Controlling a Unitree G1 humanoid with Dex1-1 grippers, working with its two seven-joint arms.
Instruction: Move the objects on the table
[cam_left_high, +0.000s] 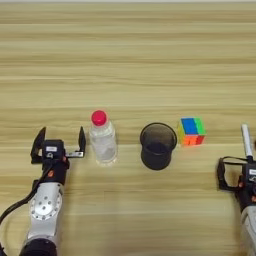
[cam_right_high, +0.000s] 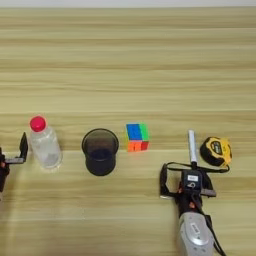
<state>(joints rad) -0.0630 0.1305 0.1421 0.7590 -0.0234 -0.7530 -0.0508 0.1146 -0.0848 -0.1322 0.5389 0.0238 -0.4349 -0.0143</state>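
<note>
My left gripper (cam_left_high: 58, 139) sits fingers spread, the clear bottle (cam_left_high: 102, 139) upright just beside its right finger — apart, I think. Further right stand the dark cup (cam_left_high: 157, 145) and puzzle cube (cam_right_high: 136, 137). My right gripper (cam_right_high: 188, 182) rests on the table (cam_right_high: 128, 60), fingers apart, the white marker (cam_right_high: 192, 147) just ahead — a yellow tape measure (cam_right_high: 216, 151) beside it.

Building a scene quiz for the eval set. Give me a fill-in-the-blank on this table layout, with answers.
1. The bottle has a ____ cap.
2. The cup stands between the bottle and the ____.
3. The left gripper, fingers ____, sits beside the bottle.
4. Past the marker lies a yellow ____.

Answers: red; puzzle cube; open; tape measure
</note>
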